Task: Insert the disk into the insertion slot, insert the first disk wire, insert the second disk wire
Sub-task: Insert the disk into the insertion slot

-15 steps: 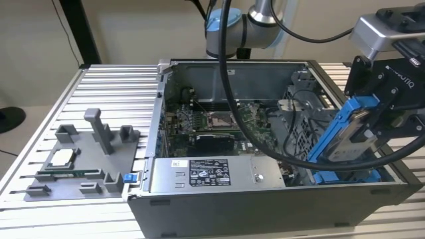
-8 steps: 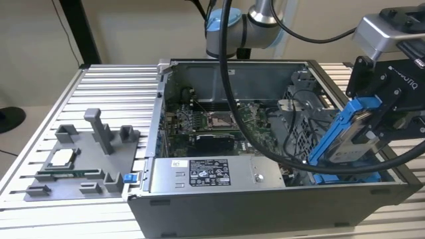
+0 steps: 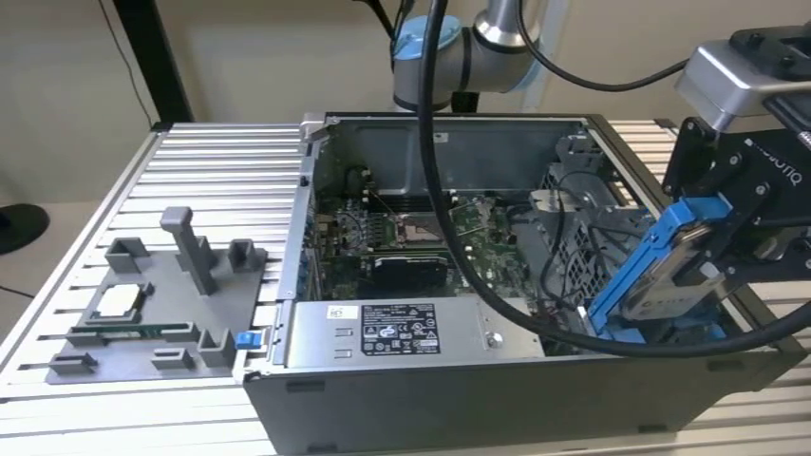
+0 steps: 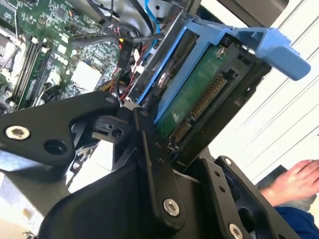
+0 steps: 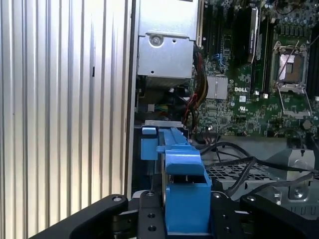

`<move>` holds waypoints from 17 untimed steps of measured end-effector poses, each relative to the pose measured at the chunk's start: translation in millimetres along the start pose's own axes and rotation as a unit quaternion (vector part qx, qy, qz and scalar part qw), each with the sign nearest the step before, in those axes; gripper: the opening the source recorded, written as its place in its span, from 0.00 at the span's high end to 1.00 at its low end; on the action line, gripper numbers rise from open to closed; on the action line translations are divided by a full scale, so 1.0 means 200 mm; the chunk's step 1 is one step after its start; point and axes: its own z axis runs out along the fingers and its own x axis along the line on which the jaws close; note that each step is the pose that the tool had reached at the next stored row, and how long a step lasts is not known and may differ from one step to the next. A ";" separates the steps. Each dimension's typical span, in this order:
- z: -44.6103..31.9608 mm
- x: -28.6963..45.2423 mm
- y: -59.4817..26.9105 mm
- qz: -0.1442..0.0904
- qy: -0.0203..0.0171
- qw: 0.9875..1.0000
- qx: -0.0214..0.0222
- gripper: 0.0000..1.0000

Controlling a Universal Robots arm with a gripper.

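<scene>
My gripper [image 3: 725, 249] is shut on the disk [image 3: 668, 277], a silver-grey drive in a bright blue carrier. It hangs steeply tilted over the open computer case at the exterior view's right. Its lower end reaches down to the blue rails of the insertion slot [image 3: 640, 334], beside the grey perforated bay wall [image 3: 576, 242]. In the second wrist view the disk's green circuit board and connector [image 4: 193, 99] show between my black fingers [image 4: 149, 149]. The first wrist view looks along the blue carrier [image 5: 182, 191] toward the case. Black cables [image 5: 239, 164] lie across the perforated metal [image 5: 222, 174].
A grey labelled power-supply box [image 3: 380, 334] fills the case's front, with the motherboard [image 3: 405, 237] behind it. A grey fixture tray [image 3: 140, 304] sits on the slatted aluminium table at the exterior view's left. A person's hand [image 4: 294, 181] rests beyond the case.
</scene>
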 end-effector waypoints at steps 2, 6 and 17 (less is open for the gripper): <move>0.005 -0.005 0.001 0.000 0.000 1.000 0.000 1.00; 0.028 -0.017 0.001 0.001 0.000 1.000 0.000 1.00; 0.089 -0.027 0.000 0.004 -0.001 1.000 0.000 1.00</move>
